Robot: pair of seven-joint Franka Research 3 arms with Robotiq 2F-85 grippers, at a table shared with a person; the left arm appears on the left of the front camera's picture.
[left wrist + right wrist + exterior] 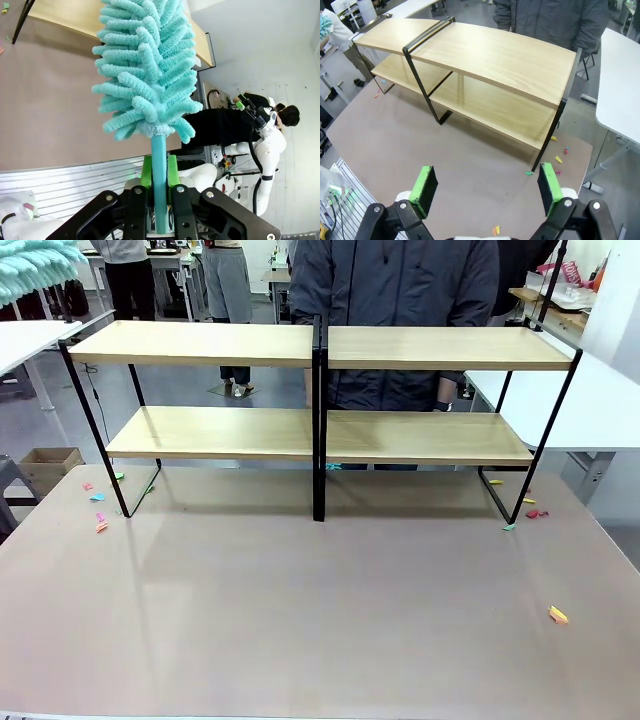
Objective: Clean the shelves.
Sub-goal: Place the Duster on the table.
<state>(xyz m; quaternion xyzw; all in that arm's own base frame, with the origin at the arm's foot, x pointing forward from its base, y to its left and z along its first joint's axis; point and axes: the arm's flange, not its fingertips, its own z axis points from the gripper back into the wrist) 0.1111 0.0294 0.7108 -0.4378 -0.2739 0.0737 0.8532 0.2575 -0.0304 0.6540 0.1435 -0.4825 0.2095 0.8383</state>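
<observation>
The left gripper (160,172) is clamped on the teal handle of a microfibre duster (147,70), its green pads closed against the shaft. The duster head extends off to one side of the finger axis. In the left wrist view, a corner of the shelves (75,17) lies beyond the head, toward 1 o'clock, close beside it. In the front view the duster head (38,268) appears at 10 o'clock, above and outside the left end of the upper board.

The shelves (318,390) stand across the far half of the table (300,620), long axis running 9 to 3 o'clock, with a black centre post dividing each tier. Both boards appear bare. The left arm holds the tool and is nearest the left end; judged from this, the coming sweep should start there and travel toward 3 o'clock along the board.

The right gripper (485,185) is fully spread and holds nothing. It hangs above the table, with the shelves at its 12 o'clock.

Small coloured paper scraps (100,510) lie on the table near both rack feet. A person (395,300) stands close behind the rack, limiting room at the far side.
</observation>
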